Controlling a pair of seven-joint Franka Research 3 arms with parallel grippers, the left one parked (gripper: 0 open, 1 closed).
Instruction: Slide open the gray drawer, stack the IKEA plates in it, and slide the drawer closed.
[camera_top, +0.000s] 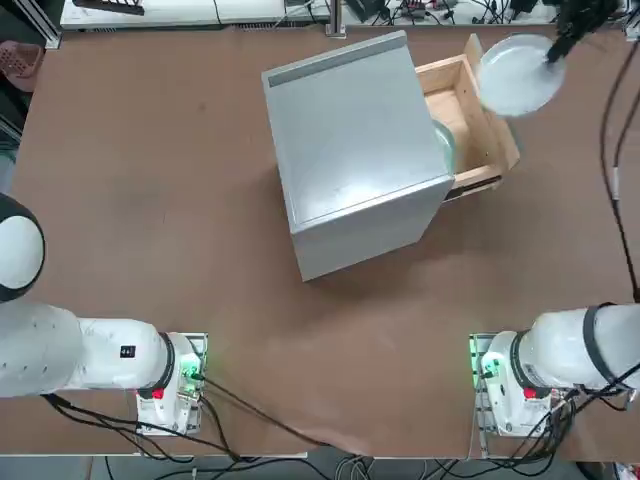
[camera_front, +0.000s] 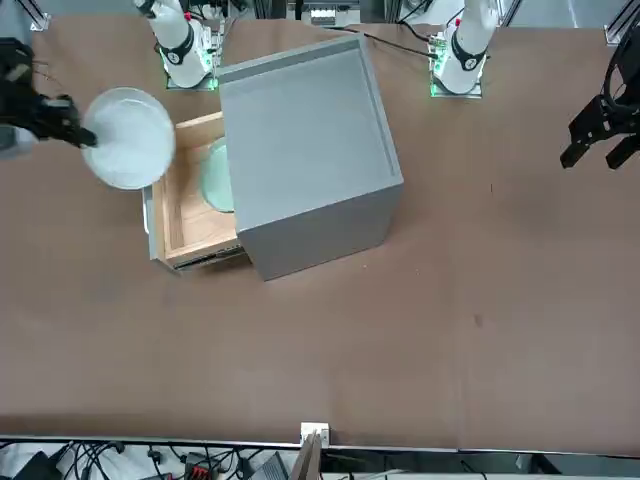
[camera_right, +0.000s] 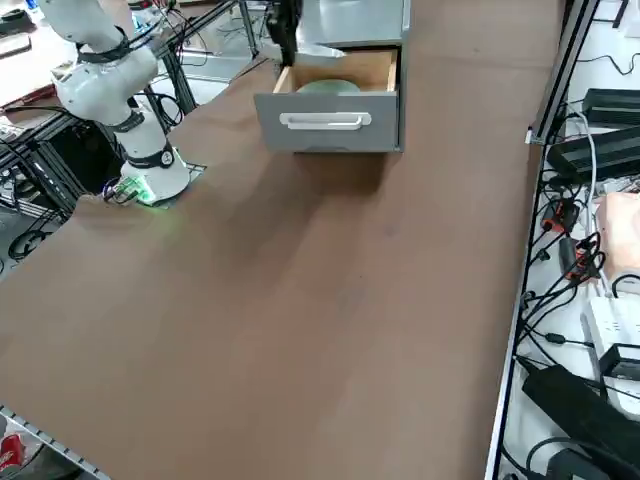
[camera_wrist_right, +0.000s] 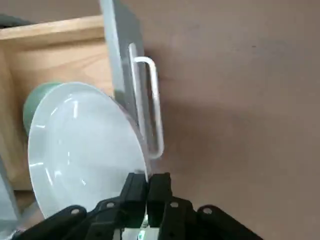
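Top view: right gripper (camera_top: 553, 52), upper right, pinches the white plate (camera_top: 518, 74) by its rim above the open gray drawer (camera_top: 470, 120), which points right; green plate (camera_top: 445, 145) inside.

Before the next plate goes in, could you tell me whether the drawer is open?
Open: the gray drawer is pulled out of the cabinet, green plate inside.

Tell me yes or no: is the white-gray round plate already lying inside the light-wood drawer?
No. The white-gray round plate hangs pinched by its rim in the right gripper above the open light-wood drawer, where only the mint green plate lies.
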